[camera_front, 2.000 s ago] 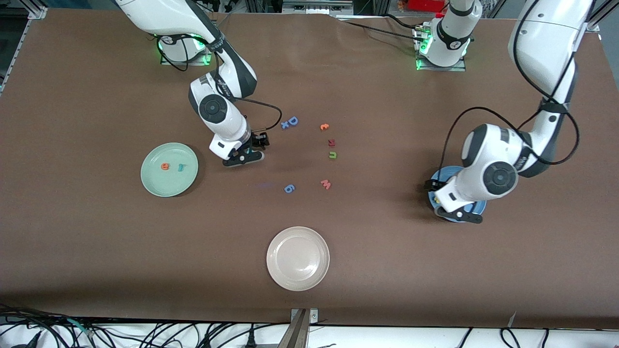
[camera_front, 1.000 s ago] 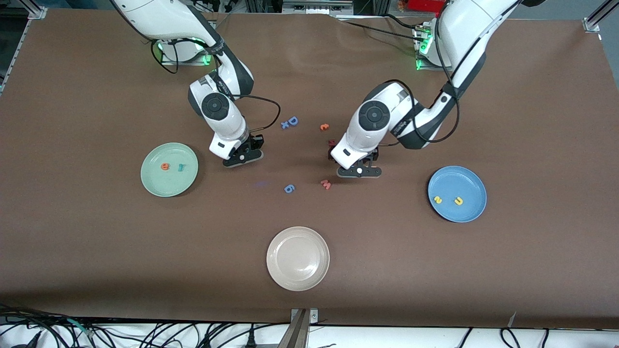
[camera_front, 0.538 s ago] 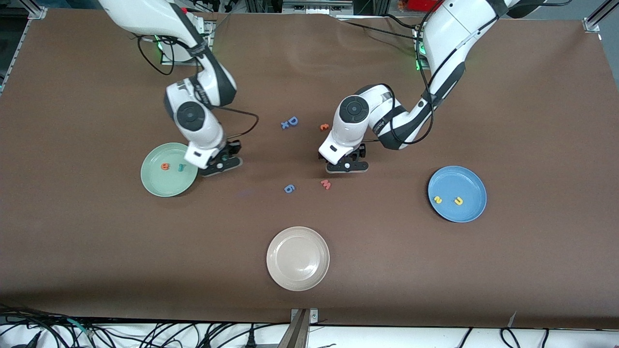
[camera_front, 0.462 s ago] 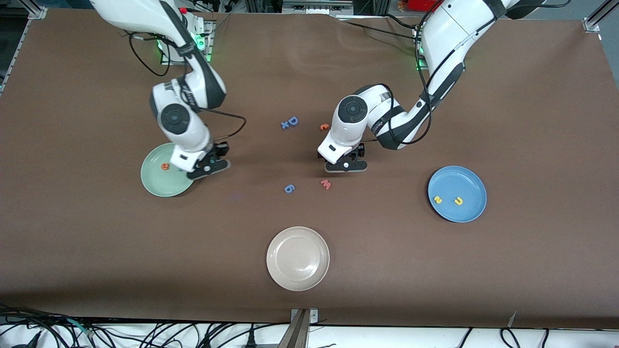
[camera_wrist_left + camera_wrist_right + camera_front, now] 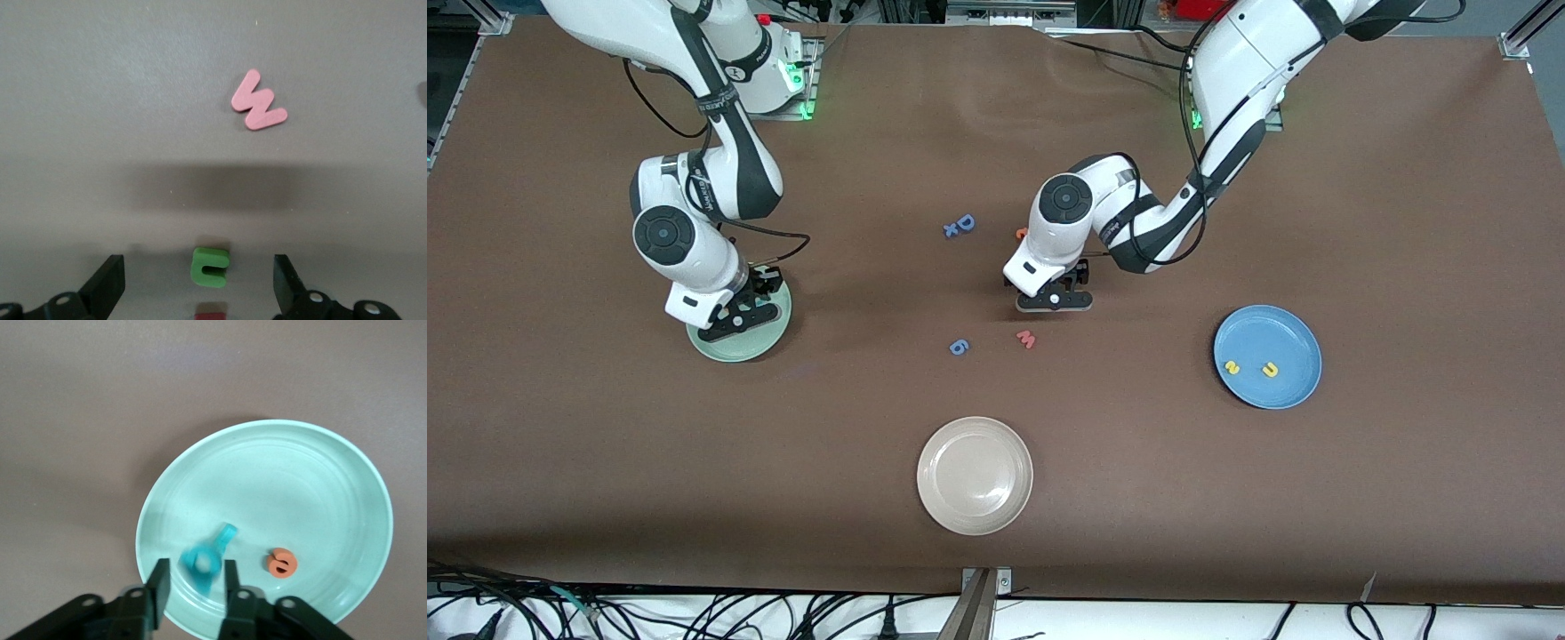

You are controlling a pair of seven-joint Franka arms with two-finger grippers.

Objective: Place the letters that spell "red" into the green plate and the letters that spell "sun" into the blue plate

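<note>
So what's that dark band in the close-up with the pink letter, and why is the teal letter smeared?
Left wrist view: the band is a soft shadow between the salmon "w" and the green "u", probably cast by the arm overhead. Right wrist view: the teal letter over the green plate is blurred, likely moving, while the orange "e" is crisp.

"e" in green plate, two letters in blue plate, "w" between plates
</note>
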